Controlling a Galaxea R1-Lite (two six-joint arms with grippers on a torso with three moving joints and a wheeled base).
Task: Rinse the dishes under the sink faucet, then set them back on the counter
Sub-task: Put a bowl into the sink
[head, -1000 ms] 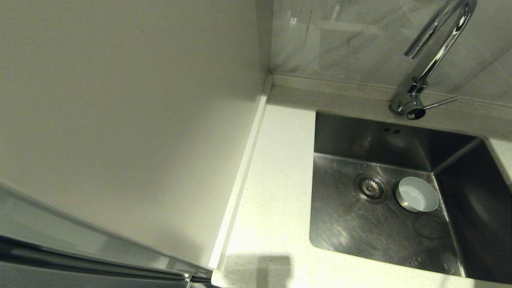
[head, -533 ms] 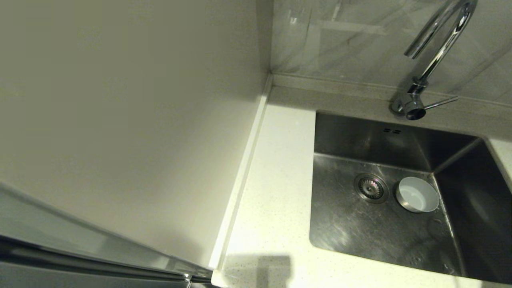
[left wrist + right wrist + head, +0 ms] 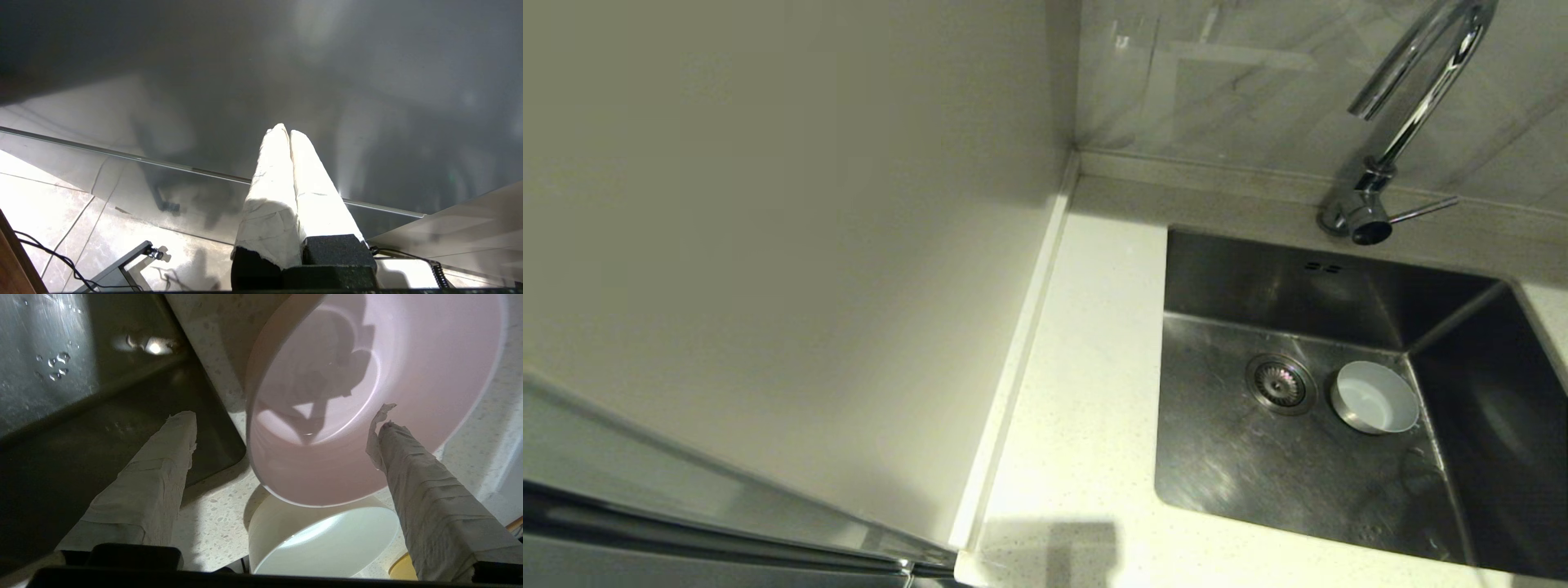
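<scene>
A pale blue-grey bowl sits upright on the floor of the steel sink, just right of the drain. The chrome faucet arches over the sink's back edge. In the right wrist view my right gripper is open above the speckled counter at a sink corner. A pale pink bowl lies between its fingers, and one fingertip shows in front of the bowl's inside. A whitish bowl stands right beside the pink one. Neither gripper shows in the head view.
My left gripper is parked shut, facing a dark glossy panel and tiled floor. A cream wall panel borders the counter on the left. The faucet's lever sticks out to the right. A yellow thing peeks in beside the whitish bowl.
Only a faint reflection shifts on the sink's floor at the right. The blue-grey bowl has stayed put.
</scene>
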